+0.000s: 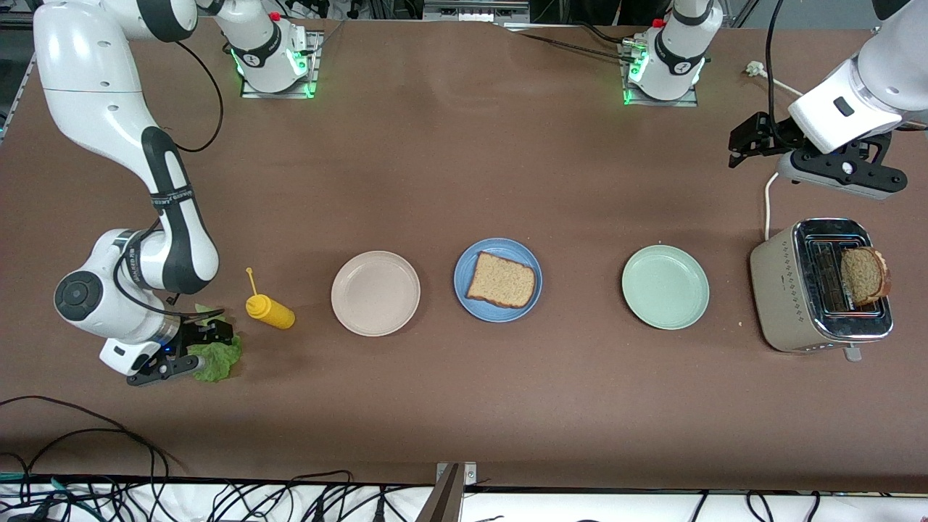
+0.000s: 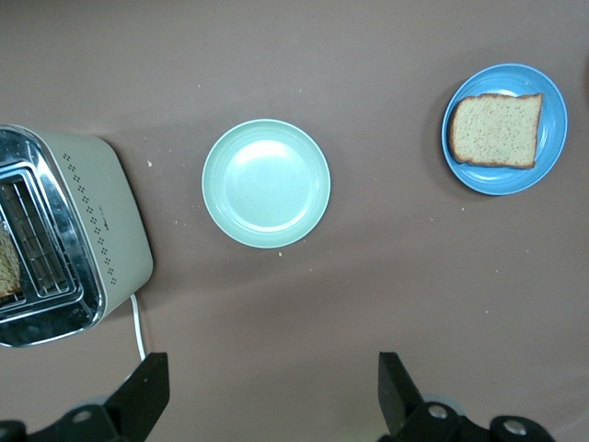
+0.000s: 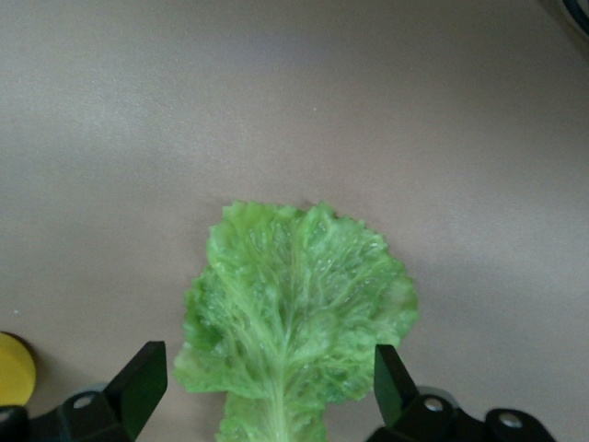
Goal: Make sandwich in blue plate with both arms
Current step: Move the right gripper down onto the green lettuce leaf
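Observation:
The blue plate (image 1: 500, 315) (image 2: 502, 181) sits mid-table with one brown bread slice (image 1: 502, 280) (image 2: 497, 129) flat on it. A second slice (image 1: 864, 275) stands in the toaster (image 1: 786, 290) at the left arm's end. A ruffled green lettuce leaf (image 1: 217, 360) (image 3: 294, 304) lies on the table at the right arm's end. My right gripper (image 1: 205, 352) (image 3: 265, 382) is low over it, open, its fingers either side of the leaf's stem end. My left gripper (image 1: 747, 141) (image 2: 271, 391) hangs open and empty over bare table beside the toaster.
A beige plate (image 1: 375, 293) and a mint green plate (image 1: 665, 287) (image 2: 266, 183) flank the blue one. A yellow squeeze bottle (image 1: 270, 310) (image 3: 14, 368) lies close to the lettuce. The toaster's white cord (image 1: 767, 206) runs toward the arm bases.

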Controlling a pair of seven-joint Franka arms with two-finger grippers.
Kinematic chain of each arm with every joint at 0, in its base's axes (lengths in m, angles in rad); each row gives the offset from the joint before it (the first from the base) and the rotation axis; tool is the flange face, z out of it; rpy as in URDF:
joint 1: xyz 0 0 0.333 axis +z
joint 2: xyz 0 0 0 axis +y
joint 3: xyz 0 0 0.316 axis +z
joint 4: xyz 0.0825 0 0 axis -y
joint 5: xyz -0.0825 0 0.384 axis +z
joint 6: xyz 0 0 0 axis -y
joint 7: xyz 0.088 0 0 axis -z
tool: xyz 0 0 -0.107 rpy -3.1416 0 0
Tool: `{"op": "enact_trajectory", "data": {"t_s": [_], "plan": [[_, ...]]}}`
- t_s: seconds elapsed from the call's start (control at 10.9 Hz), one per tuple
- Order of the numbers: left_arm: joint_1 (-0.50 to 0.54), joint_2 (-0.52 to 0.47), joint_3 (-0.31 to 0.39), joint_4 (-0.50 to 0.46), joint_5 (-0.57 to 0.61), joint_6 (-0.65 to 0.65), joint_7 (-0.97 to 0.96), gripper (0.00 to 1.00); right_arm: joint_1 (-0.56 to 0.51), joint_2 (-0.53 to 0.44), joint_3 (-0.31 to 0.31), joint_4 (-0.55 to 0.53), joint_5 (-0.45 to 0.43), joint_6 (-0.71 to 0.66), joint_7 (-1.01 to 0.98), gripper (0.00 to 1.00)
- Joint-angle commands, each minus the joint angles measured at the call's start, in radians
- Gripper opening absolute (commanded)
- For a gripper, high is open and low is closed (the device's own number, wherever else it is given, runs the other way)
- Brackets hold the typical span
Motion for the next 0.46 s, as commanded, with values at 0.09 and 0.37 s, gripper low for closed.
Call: {"op": "enact_trajectory", "data": {"t_s": [0.09,0.37], "plan": [[0.001,0.021,0.003,0.066,0.009,-0.005,-0.008,1.00,-0.025,0.038,0.012,0.036,-0.012,0.038,-0.057,0.94],[0.004,0.021,0.005,0.066,0.008,-0.005,-0.006,1.00,-0.030,0.057,0.013,0.036,-0.010,0.064,-0.064,0.94]]}}
